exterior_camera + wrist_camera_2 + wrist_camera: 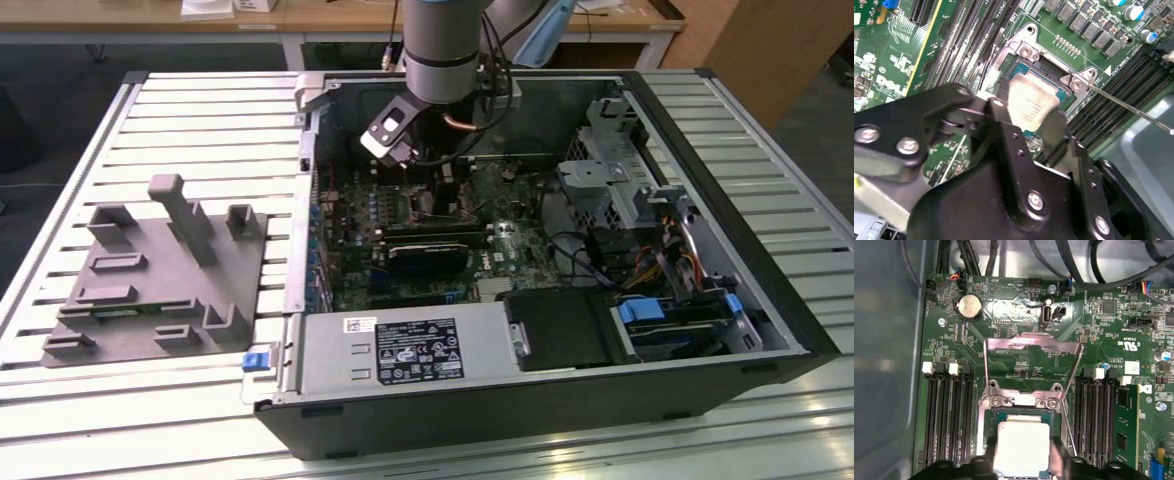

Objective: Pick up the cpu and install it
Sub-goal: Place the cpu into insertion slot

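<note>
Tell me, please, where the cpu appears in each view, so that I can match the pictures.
Exterior view: the arm reaches down to the motherboard inside the open case, over the cpu's spot.
First wrist view: the cpu sits in the gripper, over the socket.
Second wrist view: the cpu is just beyond the gripper.
Shared landmark: the socket, with two screws along one edge, seen in both wrist views.

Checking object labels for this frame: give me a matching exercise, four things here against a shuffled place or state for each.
1 cpu
2 load plate
3 grey fixture
4 coin cell

A standing on the slatted table
B gripped in the tool, over the socket
C swung up
D seated on the green board

Pairs: 1-B; 2-C; 3-A; 4-D
</note>
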Available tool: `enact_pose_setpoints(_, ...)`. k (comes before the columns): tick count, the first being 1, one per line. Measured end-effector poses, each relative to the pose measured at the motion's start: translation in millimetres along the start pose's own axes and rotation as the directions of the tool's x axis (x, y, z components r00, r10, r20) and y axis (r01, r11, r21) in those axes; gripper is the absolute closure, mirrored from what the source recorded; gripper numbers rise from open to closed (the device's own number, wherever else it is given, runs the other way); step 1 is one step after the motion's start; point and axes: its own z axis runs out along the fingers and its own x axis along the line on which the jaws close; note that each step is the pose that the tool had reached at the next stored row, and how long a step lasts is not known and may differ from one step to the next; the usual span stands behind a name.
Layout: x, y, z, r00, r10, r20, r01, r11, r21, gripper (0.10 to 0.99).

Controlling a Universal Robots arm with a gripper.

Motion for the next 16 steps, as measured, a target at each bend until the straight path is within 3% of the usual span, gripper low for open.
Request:
enact_pose_setpoints(1,0.0,0.0,-0.7,1.0000,0.000,0.0004,0.000,1.0000,0.000,0.561)
enact_pose_setpoints(3,0.0,0.1,-2.1,1.0000,0.000,0.0017,0.000,1.0000,0.000,0.682)
enact_pose_setpoints(4,0.0,0.1,-2.7,1.0000,0.000,0.0021,0.000,1.0000,0.000,0.682)
enact_pose_setpoints(6,0.0,0.2,-3.7,1.0000,0.000,0.0030,0.000,1.0000,0.000,0.796)
enact_pose_setpoints(7,0.0,0.2,-4.0,1.0000,0.000,0.0033,0.000,1.0000,0.000,0.796)
enact_pose_setpoints(9,-0.1,0.2,-4.6,1.0000,0.000,0.0043,0.000,1.0000,0.000,0.914)
enact_pose_setpoints(10,-0.1,0.2,-5.0,1.0000,0.000,0.0048,0.000,1.0000,0.000,0.914)
enact_pose_setpoints(11,-0.1,0.3,-5.3,1.0000,0.000,0.0050,0.000,1.0000,0.000,0.973)
enact_pose_setpoints(16,-0.1,0.4,-6.9,1.0000,0.000,0.0053,0.000,1.0000,0.000,0.980)
